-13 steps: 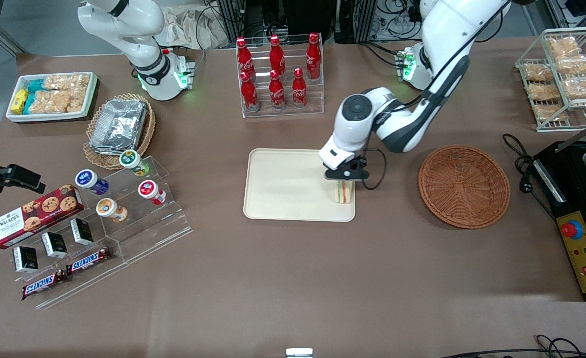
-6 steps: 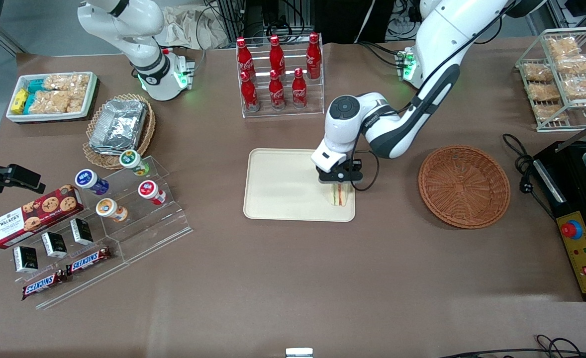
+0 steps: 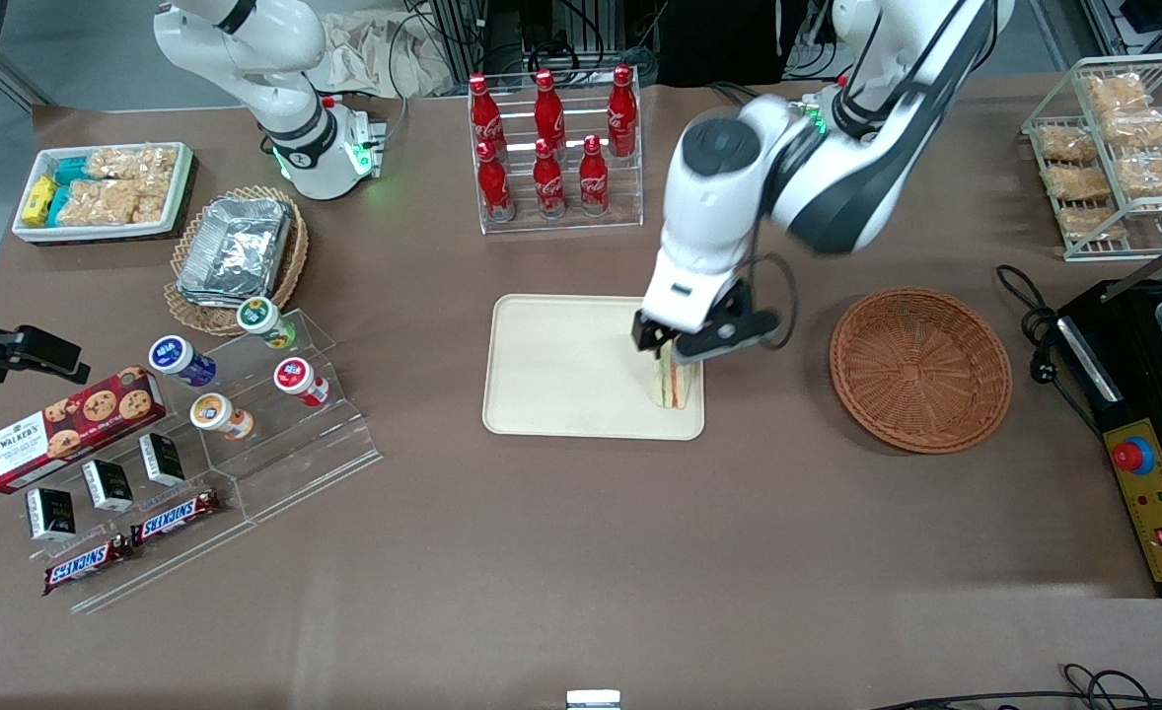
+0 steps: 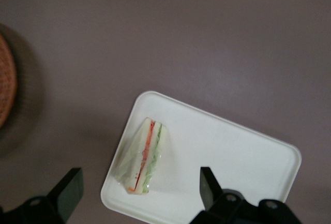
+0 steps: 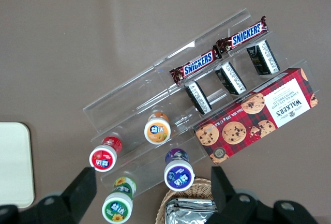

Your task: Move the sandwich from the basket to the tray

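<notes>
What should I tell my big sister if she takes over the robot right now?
Gripper: open, holding nothing, up above the sandwich, over the tray's end nearest the basket.
Sandwich: lying on the tray, near the middle of the end closest to the basket.
Basket: on the table beside the tray, toward the working arm's end, nothing in it.
Done: the sandwich is out of the basket, on the tray and let go.
Left: probably just moving the arm clear of the tray.
</notes>
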Available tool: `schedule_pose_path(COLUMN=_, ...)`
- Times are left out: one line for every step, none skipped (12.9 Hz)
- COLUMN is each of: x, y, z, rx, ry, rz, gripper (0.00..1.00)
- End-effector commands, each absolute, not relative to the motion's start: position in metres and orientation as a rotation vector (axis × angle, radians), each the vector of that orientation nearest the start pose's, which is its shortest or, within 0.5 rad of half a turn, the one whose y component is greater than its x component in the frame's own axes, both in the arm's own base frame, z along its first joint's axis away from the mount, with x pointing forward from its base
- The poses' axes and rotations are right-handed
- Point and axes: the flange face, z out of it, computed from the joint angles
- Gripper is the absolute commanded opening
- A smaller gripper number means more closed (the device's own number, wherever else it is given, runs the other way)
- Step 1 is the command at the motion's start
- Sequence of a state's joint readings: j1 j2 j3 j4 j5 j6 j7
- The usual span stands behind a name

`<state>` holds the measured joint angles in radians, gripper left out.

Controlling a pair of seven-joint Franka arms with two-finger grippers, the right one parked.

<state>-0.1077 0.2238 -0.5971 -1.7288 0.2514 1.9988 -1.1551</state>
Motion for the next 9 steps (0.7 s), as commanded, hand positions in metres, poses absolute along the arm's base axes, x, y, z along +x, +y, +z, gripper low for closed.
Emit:
schedule_pose_path(x=0.508, y=-0.322, z=0.549, rx=-3.029, ry=-0.737, rz=-0.200, gripper=1.00)
schedule_pose_path(x=0.507, y=-0.296, z=0.575, rx=-3.029, ry=-0.720, rz=-0.172, gripper=1.00)
schedule_pose_path(x=0.503, y=-0.265, z=0.600, rx=-3.046, ry=-0.649, rz=-0.123, gripper=1.00)
schedule_pose_path(x=0.495, y=-0.231, z=0.623, rx=-3.064, ry=-0.531, rz=-0.082, gripper=1.00)
schedule_pose_path(x=0.488, y=-0.188, z=0.644, rx=-3.087, ry=-0.411, rz=-0.035, gripper=1.00)
schedule_pose_path(x=0.483, y=-0.145, z=0.658, rx=-3.112, ry=-0.261, rz=0.022, gripper=1.00)
schedule_pose_path(x=0.482, y=-0.106, z=0.664, rx=-3.124, ry=-0.112, rz=0.066, gripper=1.00)
schedule_pose_path(x=0.482, y=-0.075, z=0.665, rx=-3.134, ry=0.023, rz=0.096, gripper=1.00)
schedule_pose_path(x=0.485, y=-0.057, z=0.665, rx=-3.129, ry=0.135, rz=0.098, gripper=1.00)
